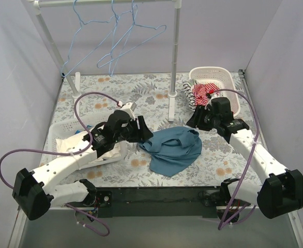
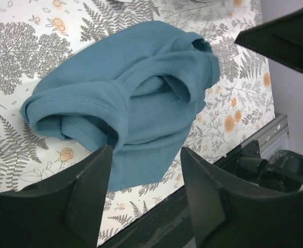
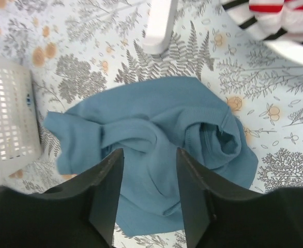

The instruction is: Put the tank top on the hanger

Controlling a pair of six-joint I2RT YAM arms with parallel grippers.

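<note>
The teal-blue tank top [image 1: 173,148] lies crumpled on the fern-print table, between the two arms. It lies in the middle of the left wrist view [image 2: 136,98] and the right wrist view [image 3: 156,155]. My left gripper [image 1: 145,135] is open and empty, above the tank top's left edge. My right gripper [image 1: 194,120] is open and empty, above the tank top's upper right corner. Several light-blue wire hangers [image 1: 121,39] hang from the white rail at the back.
A white rack pole [image 1: 175,62] with a foot stands behind the tank top. A white basket [image 1: 231,85] at back right holds a red-and-white striped garment [image 1: 202,93]. Another white basket [image 1: 63,135] with white cloth sits at left under my left arm.
</note>
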